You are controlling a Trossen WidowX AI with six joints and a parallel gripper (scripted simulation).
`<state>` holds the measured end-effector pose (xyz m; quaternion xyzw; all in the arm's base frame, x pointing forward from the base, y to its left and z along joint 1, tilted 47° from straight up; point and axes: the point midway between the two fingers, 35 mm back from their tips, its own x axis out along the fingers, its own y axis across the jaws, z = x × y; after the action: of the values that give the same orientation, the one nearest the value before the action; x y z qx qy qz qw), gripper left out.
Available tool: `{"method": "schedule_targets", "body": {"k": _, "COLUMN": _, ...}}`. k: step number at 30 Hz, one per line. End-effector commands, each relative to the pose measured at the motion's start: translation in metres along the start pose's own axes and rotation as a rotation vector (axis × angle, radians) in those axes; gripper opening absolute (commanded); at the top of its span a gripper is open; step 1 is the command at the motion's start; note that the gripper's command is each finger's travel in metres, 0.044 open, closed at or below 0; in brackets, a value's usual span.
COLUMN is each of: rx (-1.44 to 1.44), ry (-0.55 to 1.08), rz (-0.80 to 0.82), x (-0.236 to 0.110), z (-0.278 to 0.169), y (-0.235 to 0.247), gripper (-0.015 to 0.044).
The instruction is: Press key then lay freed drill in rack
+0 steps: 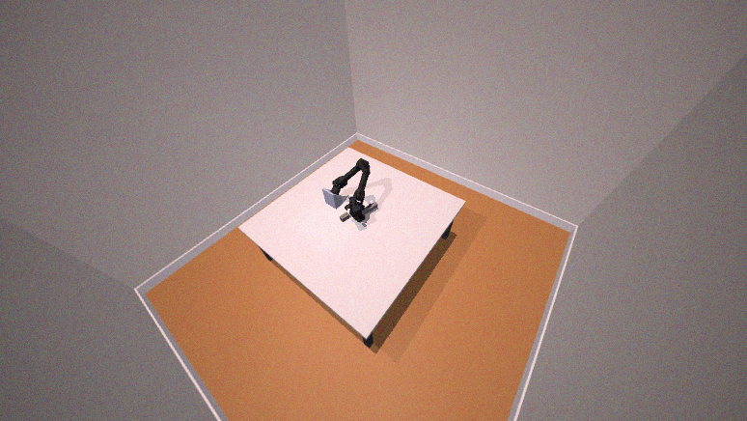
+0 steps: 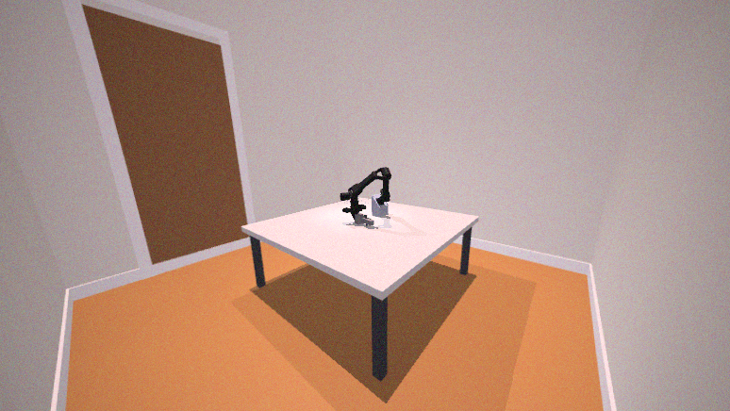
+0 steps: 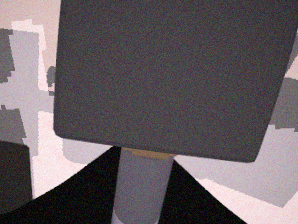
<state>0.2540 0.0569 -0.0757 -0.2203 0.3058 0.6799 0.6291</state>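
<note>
In the wrist view, a grey round shaft, which looks like the drill (image 3: 141,197), extends from under a large dark block (image 3: 170,75), with a thin brass-coloured band (image 3: 150,153) at their junction. My gripper (image 3: 139,153) (image 1: 359,215) (image 2: 355,213) is shut on this shaft, with one black finger on each side. The gripper is low over the dark grey fixture (image 2: 364,221), seen in the exterior view. The far end of the shaft is cut off by the wrist frame. I cannot make out the key or surely identify the rack.
A pale bluish box (image 1: 331,198) (image 2: 378,205) stands by the arm's base. Grey parts (image 1: 346,215) lie beside the gripper on the white table (image 1: 334,266) (image 2: 337,250). Another dark block (image 3: 12,175) is at the left edge of the wrist view.
</note>
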Motion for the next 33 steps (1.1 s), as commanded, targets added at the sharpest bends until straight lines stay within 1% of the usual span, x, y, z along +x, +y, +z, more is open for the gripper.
{"method": "schedule_targets", "body": {"k": 1, "rx": -0.002, "ry": 0.003, "rz": -0.002, "x": -0.001, "z": -0.005, "y": 0.0, "gripper": 0.0}}
{"method": "schedule_targets", "body": {"k": 30, "rx": -0.003, "ry": 0.006, "rz": -0.003, "x": -0.005, "z": -0.046, "y": -0.002, "gripper": 0.0}}
{"method": "schedule_targets", "body": {"k": 31, "rx": 0.002, "ry": 0.002, "rz": 0.0, "x": -0.003, "z": -0.039, "y": -0.001, "gripper": 0.0026}}
{"method": "schedule_targets", "body": {"k": 33, "rx": 0.002, "ry": 0.002, "rz": 0.0, "x": -0.003, "z": -0.039, "y": -0.001, "gripper": 0.0079}}
